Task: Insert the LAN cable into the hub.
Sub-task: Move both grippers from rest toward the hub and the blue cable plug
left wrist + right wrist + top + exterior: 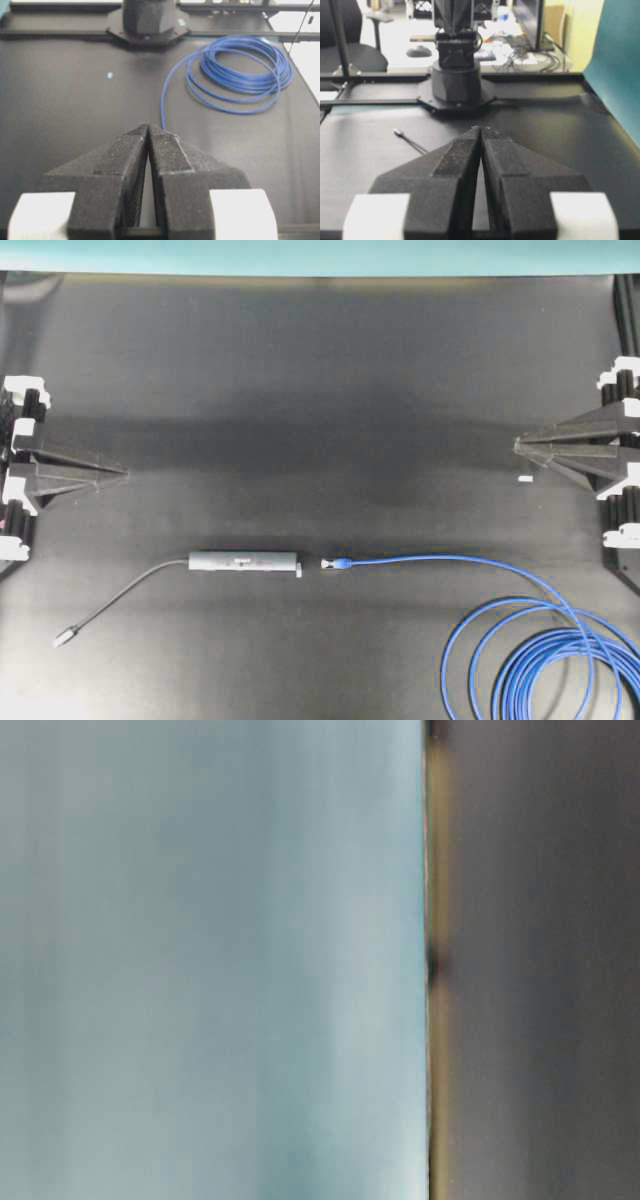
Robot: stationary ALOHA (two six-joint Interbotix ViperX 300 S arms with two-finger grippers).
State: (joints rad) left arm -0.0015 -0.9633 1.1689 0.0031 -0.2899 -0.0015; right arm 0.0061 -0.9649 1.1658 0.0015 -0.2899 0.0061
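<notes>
The hub [245,562] is a slim dark-grey bar lying flat on the black table, its thin grey tail curving left to a small silver plug [64,638]. Just right of it, with a small gap, lies the LAN cable's blue boot and clear plug [334,563]. The blue LAN cable [470,560] runs right into loops [550,660] at the lower right, and those loops [240,70] also show in the left wrist view. My left gripper [126,473] is shut and empty at the left edge. My right gripper [517,445] is shut and empty at the right edge. Both are well back from the hub.
A small white scrap [524,479] lies near the right gripper tip. The opposite arm's base [147,22] stands at the far table edge in the left wrist view. The hub's tail plug [397,132] shows in the right wrist view. The table-level view is only blur.
</notes>
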